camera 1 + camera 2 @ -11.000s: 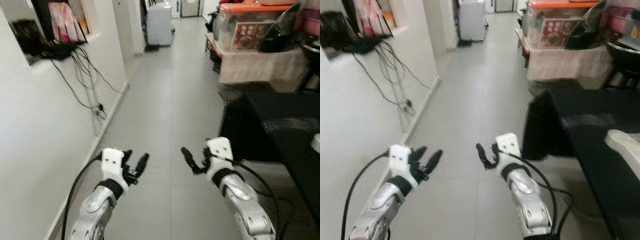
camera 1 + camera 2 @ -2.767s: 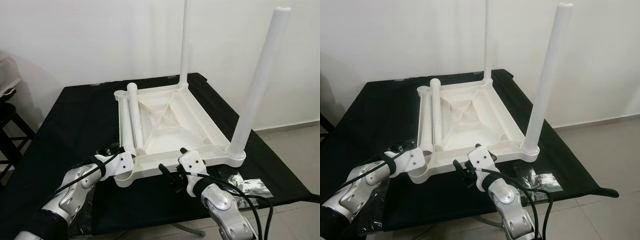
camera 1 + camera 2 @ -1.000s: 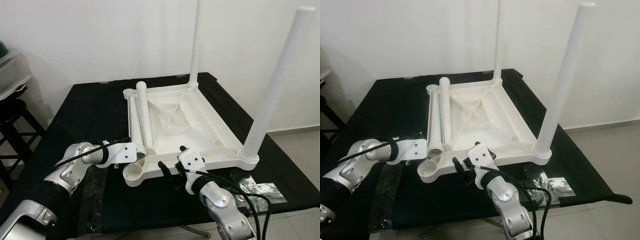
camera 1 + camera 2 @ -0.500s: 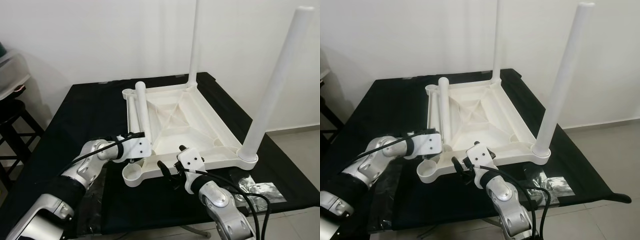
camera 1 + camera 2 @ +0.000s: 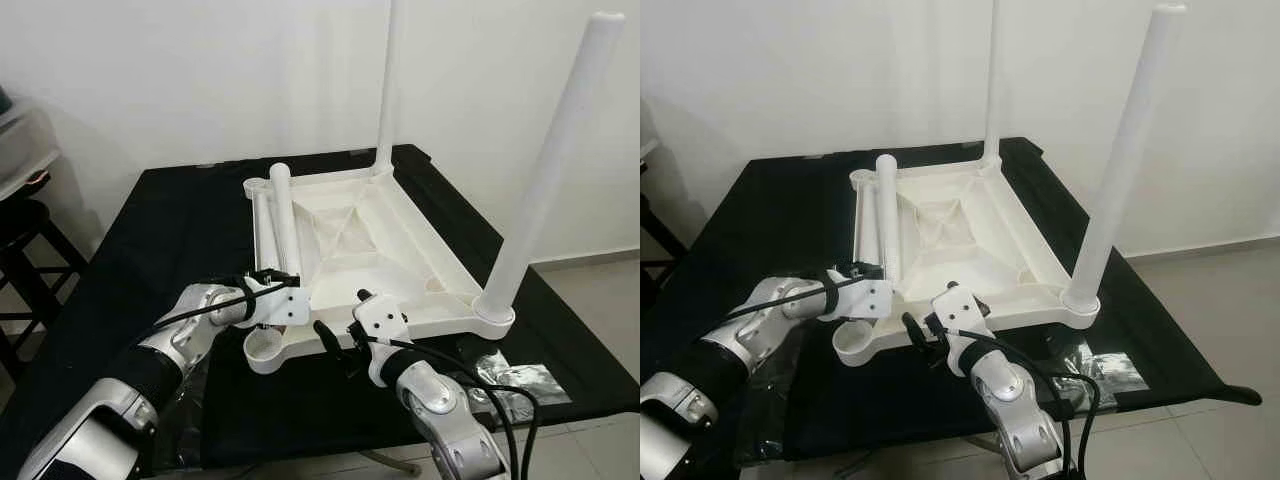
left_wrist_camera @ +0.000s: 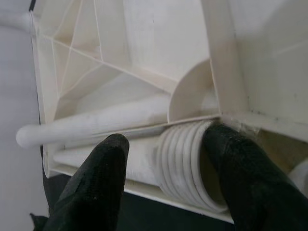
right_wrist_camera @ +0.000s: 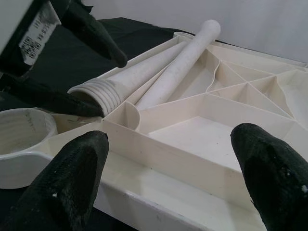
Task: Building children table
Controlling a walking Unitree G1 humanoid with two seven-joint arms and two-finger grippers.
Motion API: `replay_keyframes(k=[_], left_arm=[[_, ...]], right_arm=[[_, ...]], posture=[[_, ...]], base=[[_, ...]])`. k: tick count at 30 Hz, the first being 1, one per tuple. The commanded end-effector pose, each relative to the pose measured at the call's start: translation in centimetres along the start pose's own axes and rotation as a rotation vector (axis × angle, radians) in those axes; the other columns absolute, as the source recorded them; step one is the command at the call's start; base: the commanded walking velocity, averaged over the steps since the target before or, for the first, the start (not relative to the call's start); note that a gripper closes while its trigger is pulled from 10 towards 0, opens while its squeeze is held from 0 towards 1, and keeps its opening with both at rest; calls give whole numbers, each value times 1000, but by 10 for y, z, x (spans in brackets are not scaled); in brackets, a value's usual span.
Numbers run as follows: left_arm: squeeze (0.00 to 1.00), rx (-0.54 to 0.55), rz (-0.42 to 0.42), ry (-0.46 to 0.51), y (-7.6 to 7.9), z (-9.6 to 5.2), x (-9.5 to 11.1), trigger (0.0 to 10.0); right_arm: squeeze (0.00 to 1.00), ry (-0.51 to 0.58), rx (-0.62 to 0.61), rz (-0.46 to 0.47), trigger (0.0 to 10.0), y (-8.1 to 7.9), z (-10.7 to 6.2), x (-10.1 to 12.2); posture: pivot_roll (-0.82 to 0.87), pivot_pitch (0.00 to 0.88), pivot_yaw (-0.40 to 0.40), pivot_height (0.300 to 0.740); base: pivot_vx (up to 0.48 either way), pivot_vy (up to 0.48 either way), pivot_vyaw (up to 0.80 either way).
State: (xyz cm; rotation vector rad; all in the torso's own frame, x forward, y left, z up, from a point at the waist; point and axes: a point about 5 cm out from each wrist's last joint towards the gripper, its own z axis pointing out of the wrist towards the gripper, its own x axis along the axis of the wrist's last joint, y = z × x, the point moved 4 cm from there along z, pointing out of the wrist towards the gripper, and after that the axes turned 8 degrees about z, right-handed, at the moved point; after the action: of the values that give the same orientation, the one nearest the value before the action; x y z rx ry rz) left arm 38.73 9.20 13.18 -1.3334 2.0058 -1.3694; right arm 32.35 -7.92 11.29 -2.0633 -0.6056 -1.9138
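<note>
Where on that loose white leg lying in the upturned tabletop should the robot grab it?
Probably at the ribbed threaded end of the loose leg, coming from the near, open-socket corner. That end sticks out past the tabletop's rib, so fingers can straddle it; the rest lies sunk beside a second leg. The left end effector already brackets it, fingers apart.

Soft, even indoor light fills both head views, which are sharp and free of motion blur. The white wall (image 5: 180, 80) is bright, with a faint grey shadow at centre left. The black table (image 5: 170, 215) stays dark and matte, without glare. The white plastic tabletop (image 5: 350, 235) is slightly overexposed. In the wrist views, the near black fingers (image 7: 72, 178) are blurred and out of focus.
</note>
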Motion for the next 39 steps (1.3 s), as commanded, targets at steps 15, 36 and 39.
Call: replay_keyframes(k=[15, 36, 39], left_arm=[[0, 133, -44, -118, -9, 2, -23, 10000], [0, 402, -266, -214, -11, 8, -28, 0], [0, 438, -284, -231, -14, 5, -32, 0]], right_arm=[[0, -9, -7, 22, 10000, 1, 1, -1], [0, -7, -6, 23, 10000, -1, 2, 0], [0, -6, -7, 22, 10000, -1, 2, 0]], posture=[[-163, 0, 34, 740], [-159, 0, 34, 740], [-160, 0, 33, 740]], base=[[0, 0, 0], [0, 0, 0], [0, 0, 0]])
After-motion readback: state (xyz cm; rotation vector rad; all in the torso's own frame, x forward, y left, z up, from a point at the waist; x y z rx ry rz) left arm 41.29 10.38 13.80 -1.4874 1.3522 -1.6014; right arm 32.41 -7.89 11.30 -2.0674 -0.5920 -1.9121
